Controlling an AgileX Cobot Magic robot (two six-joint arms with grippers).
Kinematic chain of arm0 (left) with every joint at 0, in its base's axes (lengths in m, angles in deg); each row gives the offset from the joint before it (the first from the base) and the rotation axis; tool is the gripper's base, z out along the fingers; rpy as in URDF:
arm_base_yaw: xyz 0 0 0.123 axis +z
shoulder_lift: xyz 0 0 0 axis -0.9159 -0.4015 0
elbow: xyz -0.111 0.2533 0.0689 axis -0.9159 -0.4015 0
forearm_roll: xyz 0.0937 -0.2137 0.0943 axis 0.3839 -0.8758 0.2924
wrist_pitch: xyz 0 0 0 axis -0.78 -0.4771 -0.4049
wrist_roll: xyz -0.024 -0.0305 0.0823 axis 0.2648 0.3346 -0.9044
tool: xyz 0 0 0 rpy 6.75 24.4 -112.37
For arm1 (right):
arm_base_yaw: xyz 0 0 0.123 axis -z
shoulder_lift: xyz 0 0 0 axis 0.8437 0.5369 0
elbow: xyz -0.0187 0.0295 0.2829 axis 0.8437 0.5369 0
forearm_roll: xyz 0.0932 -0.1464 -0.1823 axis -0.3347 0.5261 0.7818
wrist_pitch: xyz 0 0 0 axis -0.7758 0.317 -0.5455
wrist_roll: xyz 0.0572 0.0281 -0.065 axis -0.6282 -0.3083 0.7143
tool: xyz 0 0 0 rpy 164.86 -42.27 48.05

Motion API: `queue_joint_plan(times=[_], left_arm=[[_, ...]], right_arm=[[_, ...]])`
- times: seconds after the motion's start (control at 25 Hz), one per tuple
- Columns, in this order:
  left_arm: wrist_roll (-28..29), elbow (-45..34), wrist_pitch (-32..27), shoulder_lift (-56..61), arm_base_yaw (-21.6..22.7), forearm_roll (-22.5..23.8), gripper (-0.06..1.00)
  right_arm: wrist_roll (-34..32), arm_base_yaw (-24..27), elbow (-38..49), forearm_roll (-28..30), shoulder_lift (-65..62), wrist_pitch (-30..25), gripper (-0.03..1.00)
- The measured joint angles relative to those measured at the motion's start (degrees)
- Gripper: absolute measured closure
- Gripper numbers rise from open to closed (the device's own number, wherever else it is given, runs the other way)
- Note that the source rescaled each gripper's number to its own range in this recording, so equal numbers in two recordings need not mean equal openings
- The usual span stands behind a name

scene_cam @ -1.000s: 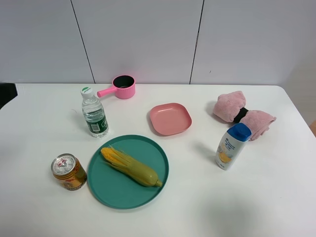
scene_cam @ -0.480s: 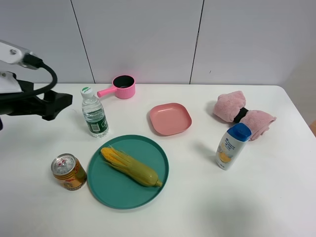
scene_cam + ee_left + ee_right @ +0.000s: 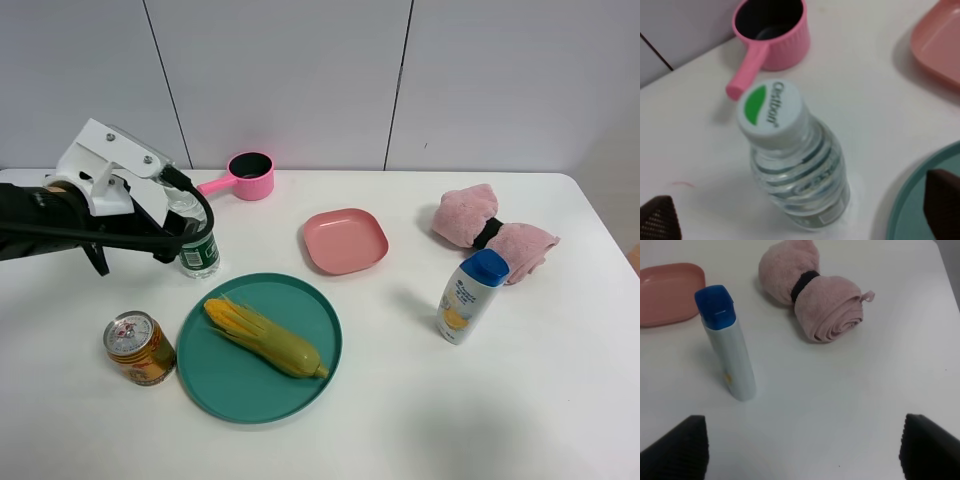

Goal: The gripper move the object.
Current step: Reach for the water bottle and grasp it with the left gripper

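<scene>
The clear water bottle [image 3: 202, 252] with a green label stands upright on the white table, left of centre; the arm hides its top. My left gripper [image 3: 180, 237], a white head with black jaws, hangs over it. In the left wrist view the bottle [image 3: 795, 165] with its white-and-green cap stands between the two wide-open fingertips [image 3: 942, 200], untouched. My right gripper [image 3: 802, 450] is open and empty above bare table, near the white shampoo bottle [image 3: 732, 355]; it does not show in the exterior view.
A pink pot [image 3: 250, 176] stands behind the bottle. A teal plate [image 3: 200, 370] with a corn cob [image 3: 265, 337] lies in front, a can [image 3: 138, 347] to its left. A pink plate [image 3: 345, 240], shampoo bottle [image 3: 468, 296] and pink rolled towel [image 3: 492, 232] lie to the right.
My left arm has come in from the left edge and moved right over the water bottle, now covering its cap. The objects have not moved.
</scene>
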Motion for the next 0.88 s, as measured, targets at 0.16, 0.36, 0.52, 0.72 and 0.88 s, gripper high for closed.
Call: queue_joint_plan(times=[0.16, 0.36, 0.52, 0.72, 0.88], left_arm=[[3.77, 0.00, 0.67, -2.25, -0.34, -0.07, -0.04], [10.86, 0.00, 2.55, -2.50, -0.34, 2.44, -0.04], [17.82, 0.00, 2.66, -2.50, -0.34, 7.61, -0.04], [23.13, 0.00, 3.19, -2.50, -0.34, 13.51, -0.05], [23.86, 0.00, 3.19, -2.50, -0.34, 14.45, -0.05]], right_arm=[[0.00, 0.00, 0.00, 0.00, 0.00, 0.00, -0.03], [0.00, 0.00, 0.00, 0.00, 0.00, 0.00, -0.03], [0.00, 0.00, 0.00, 0.00, 0.00, 0.00, -0.03], [0.00, 0.00, 0.00, 0.00, 0.00, 0.00, -0.03], [0.00, 0.00, 0.00, 0.00, 0.00, 0.00, -0.03]])
